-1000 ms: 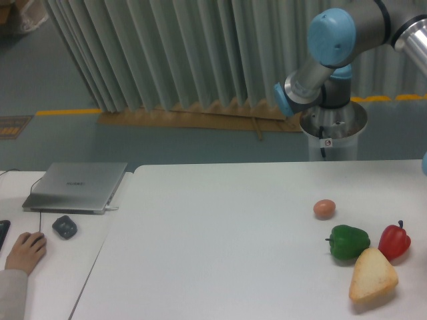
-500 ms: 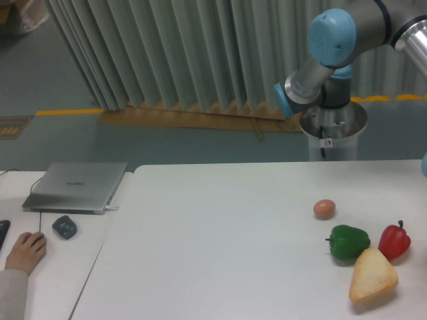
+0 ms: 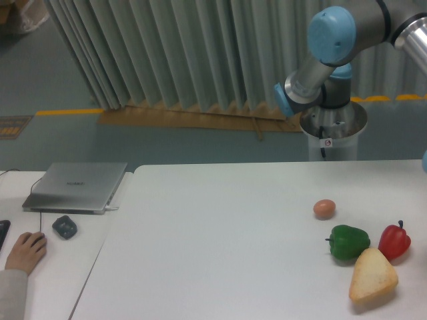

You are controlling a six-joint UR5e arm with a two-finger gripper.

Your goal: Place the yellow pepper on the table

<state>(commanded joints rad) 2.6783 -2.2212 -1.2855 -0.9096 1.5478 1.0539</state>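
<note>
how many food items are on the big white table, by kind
peppers: 2, green pepper and red pepper
egg: 1, brown egg
tan wedge-shaped lump: 1
total: 4
no yellow pepper shows on the table, and the gripper is out of view.

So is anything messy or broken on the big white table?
Nothing looks spilled or broken. The egg, green pepper, red pepper and the pale tan wedge sit close together on the table. One odd thing: no yellow pepper is in view, and neither is the gripper.
</note>
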